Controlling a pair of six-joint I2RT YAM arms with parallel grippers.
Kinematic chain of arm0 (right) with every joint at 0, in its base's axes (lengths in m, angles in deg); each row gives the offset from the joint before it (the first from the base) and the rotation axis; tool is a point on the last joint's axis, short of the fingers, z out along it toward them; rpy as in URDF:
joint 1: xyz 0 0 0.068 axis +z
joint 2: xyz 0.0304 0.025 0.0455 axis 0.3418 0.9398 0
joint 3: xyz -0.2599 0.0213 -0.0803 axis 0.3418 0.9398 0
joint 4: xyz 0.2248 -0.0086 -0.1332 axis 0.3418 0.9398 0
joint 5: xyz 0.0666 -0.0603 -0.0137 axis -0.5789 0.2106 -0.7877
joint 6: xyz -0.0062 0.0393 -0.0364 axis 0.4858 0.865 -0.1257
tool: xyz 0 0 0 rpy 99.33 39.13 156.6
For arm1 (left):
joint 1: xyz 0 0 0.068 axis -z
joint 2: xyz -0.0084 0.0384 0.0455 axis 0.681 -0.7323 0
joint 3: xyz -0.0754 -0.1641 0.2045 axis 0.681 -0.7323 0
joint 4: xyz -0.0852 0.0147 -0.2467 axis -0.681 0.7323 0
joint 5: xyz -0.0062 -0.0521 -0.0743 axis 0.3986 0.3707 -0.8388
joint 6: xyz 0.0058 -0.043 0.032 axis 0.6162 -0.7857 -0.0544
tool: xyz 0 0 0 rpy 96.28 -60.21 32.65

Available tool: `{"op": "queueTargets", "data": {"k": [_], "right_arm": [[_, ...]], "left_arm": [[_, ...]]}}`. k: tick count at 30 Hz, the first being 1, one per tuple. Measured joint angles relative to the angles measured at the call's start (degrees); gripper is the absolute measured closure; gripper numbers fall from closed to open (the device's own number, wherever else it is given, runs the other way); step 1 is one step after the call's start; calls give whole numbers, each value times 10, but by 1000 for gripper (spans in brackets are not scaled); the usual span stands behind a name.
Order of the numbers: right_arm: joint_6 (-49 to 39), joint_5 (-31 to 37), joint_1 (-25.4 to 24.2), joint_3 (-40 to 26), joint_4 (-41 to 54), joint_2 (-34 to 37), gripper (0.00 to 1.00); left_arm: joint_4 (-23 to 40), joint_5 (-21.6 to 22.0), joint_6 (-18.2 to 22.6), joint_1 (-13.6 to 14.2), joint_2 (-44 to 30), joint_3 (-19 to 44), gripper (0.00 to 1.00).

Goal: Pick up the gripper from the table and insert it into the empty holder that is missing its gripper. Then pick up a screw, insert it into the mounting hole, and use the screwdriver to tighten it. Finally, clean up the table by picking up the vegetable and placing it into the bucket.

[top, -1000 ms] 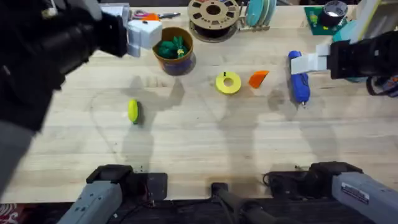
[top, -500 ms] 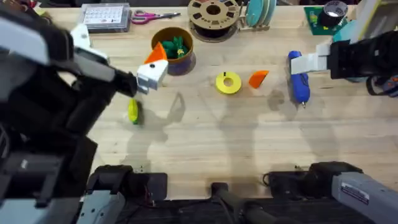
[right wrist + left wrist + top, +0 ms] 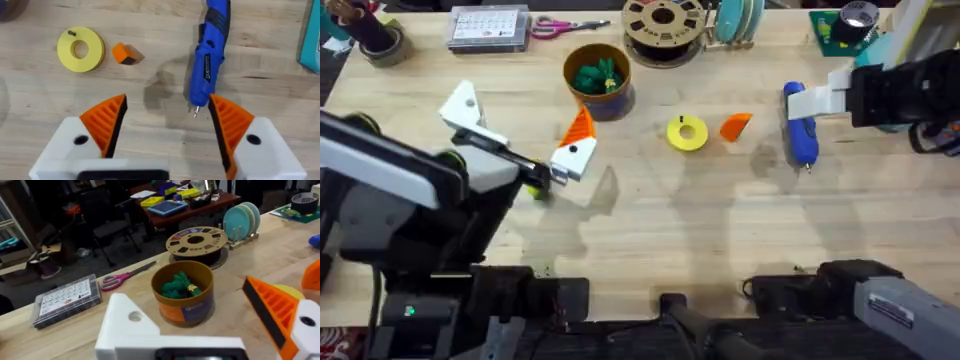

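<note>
**Item 1: left gripper (image 3: pixel 523 112) and the holder (image 3: pixel 460 104).** Nearest to me, at 9 o'clock on the tabletop (image 3: pixel 650 230). I read the jaws as spread wide and holding nothing. One finger carries an orange ribbed pad. The other is the bare white holder (image 3: pixel 127 327), its mounting hole open. It looks like rigid plastic, so I expect a tight fit that needs square alignment.

**Item 2: the gripper (image 3: pixel 735 126).** An orange wedge lying loose mid-table, at 3 o'clock from a yellow ring (image 3: pixel 687 133), just beside it and not touching. I judge it light, stiff and apt to skid or tip. I would pinch its flat sides and keep the ribbed face free. It lies well apart from the left jaws, at their 3 o'clock. In the right wrist view the gripper (image 3: pixel 124 53) sits near, ahead of the open jaws and not between them.

**Item 3: right gripper (image 3: pixel 812 100).** Its jaws stand open and empty (image 3: pixel 170 125), both pads fitted, over the screwdriver (image 3: pixel 800 128).

**Item 4: the screwdriver.** Blue, at 3 o'clock from the wedge. I judge it heavier and smooth-bodied, best gripped mid-barrel.

**Item 5: the bucket (image 3: pixel 610 104).** Farthest, toward 12 o'clock. The vegetable (image 3: pixel 177 285) still lies outside it, on the table.
</note>
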Motion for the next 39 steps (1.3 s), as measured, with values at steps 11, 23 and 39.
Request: {"op": "queueTargets", "data": {"k": [11, 23, 39], "right_arm": [[0, 0, 0, 0, 0, 0, 5], [0, 0, 0, 0, 0, 0, 6], [0, 0, 0, 0, 0, 0, 7]], "left_arm": [[-20, -60, -3, 0, 95, -54, 15], [-154, -138, -109, 0, 117, -117, 15], [-173, -412, -167, 0, 117, -117, 15]]}}
